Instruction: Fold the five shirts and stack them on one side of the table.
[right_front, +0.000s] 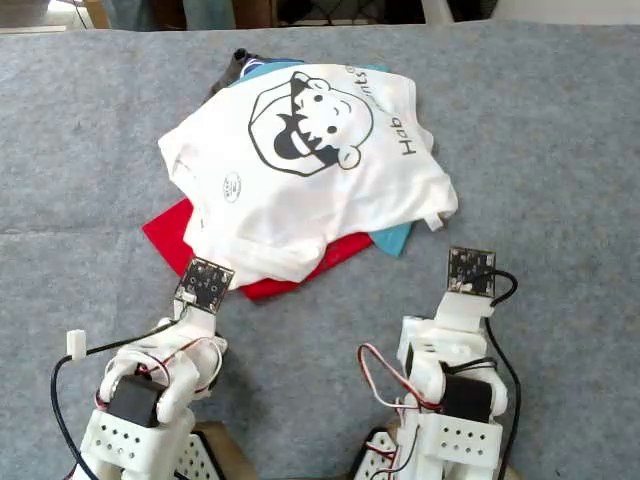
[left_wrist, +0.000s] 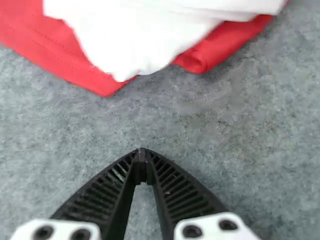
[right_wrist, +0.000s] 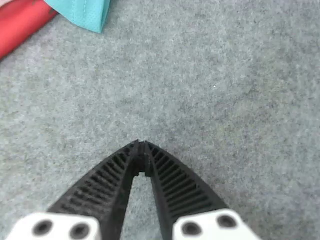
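Observation:
A pile of shirts lies at the table's far middle. On top is a crumpled white shirt with a cartoon print. A red shirt sticks out beneath it at the near left, a teal shirt at the near right, and a dark shirt at the far edge. My left gripper is shut and empty, just short of the red shirt's hem and the white shirt's edge. My right gripper is shut and empty over bare cloth, near the teal shirt's corner.
Grey felt-like cloth covers the whole table, with wide free stretches left and right of the pile. Both arm bases stand at the near edge, with loose cables around them.

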